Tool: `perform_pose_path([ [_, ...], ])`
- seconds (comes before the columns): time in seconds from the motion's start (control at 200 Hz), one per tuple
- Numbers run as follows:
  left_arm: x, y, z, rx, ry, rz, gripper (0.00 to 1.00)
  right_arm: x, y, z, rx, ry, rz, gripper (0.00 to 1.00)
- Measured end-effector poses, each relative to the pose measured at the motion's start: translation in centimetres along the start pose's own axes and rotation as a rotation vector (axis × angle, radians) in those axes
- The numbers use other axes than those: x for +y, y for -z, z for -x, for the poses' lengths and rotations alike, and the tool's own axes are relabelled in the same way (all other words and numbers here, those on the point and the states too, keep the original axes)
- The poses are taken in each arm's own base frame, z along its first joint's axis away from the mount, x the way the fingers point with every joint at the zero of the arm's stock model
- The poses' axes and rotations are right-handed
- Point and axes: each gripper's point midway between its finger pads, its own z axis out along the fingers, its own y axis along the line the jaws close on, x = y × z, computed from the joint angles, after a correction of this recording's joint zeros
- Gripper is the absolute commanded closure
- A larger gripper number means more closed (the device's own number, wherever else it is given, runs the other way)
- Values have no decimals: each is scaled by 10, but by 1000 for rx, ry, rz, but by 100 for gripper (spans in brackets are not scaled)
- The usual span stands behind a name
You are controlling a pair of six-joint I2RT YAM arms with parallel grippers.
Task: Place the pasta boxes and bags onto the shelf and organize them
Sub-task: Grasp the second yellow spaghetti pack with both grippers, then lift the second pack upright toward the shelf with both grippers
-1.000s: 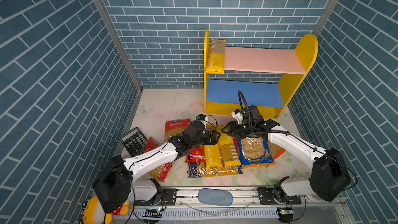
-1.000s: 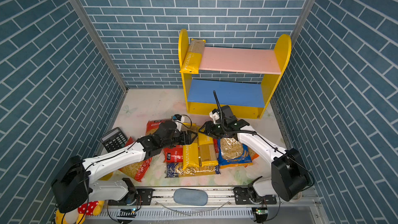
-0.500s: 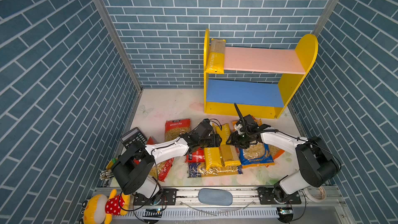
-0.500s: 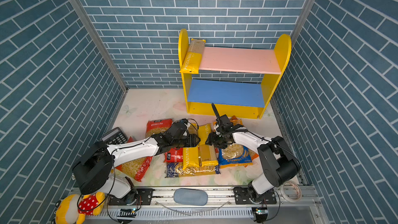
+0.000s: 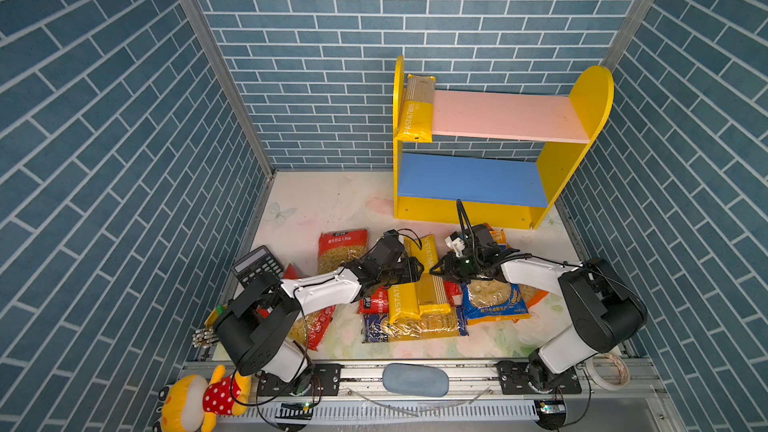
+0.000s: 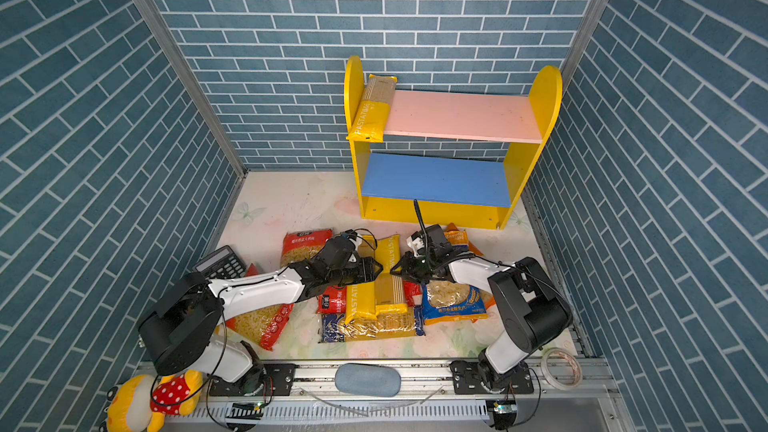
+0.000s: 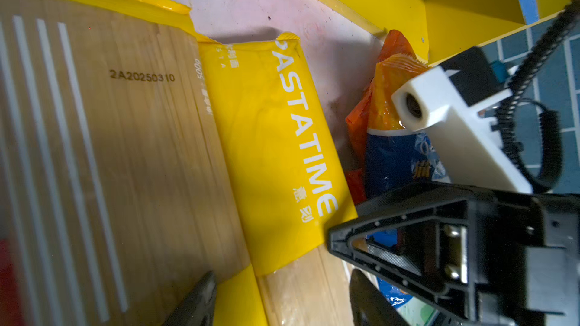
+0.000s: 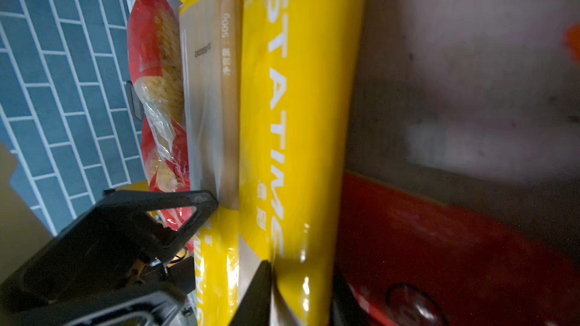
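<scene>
At the right gripper (image 8: 300,272) the two fingers close on the near long edge of the floor PASTATIME pack (image 5: 433,289), one over its face and one beyond the edge; the pack lies lengthwise on the pile of bags on the floor. The left gripper (image 7: 281,277) faces it across the same pack from the opposite side, with fingers apart and straddling the pack. One fingertip (image 7: 201,296) sits at the seam with the neighbouring pack; contact on the other side cannot be told. Just outboard of the left gripper, edge to edge with that pack, lies a second PASTATIME pack (image 5: 401,303). Further out on that side a red pack (image 5: 374,301) lies partly under it, then a red pasta bag (image 5: 343,247) beside the left wrist and another red bag (image 5: 318,322) under the left arm. Near the side wall is a calculator (image 5: 255,263). Outboard of the right gripper a blue bag (image 5: 494,301) lies under the forearm and an orange bag (image 7: 389,89) beneath the wrist. On the base side of both grippers a long blue spaghetti bag (image 5: 432,328) lies crosswise under the near ends of the yellow packs. Beyond both grippers, well apart, the shelf (image 5: 590,95) stands at the back wall. A third PASTATIME pack (image 5: 415,114) lies at the left end of its pink upper board, against the side panel, with its front end overhanging.
</scene>
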Motion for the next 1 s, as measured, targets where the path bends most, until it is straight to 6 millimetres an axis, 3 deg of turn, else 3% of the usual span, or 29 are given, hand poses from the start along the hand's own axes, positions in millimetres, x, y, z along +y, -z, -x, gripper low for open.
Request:
perform_pose_path([
  [0.135,7,12,7,-16,19,-13,35,8,3,2,-21,6,36,88],
  [0.3,13,50,42,-131,56,-54,30,20,15,2,-51,25,59,100],
  [0.425,-2,76,60,-199,37,-121,24,37,31,8,-111,67,83,100],
  [0.635,-31,112,80,-288,2,-242,17,86,72,18,-287,216,205,100],
  [0.795,-52,122,86,-307,-25,-339,15,120,93,6,-396,365,305,100],
  [1.0,-80,128,94,-312,-57,-463,14,155,103,-9,-417,501,421,100],
])
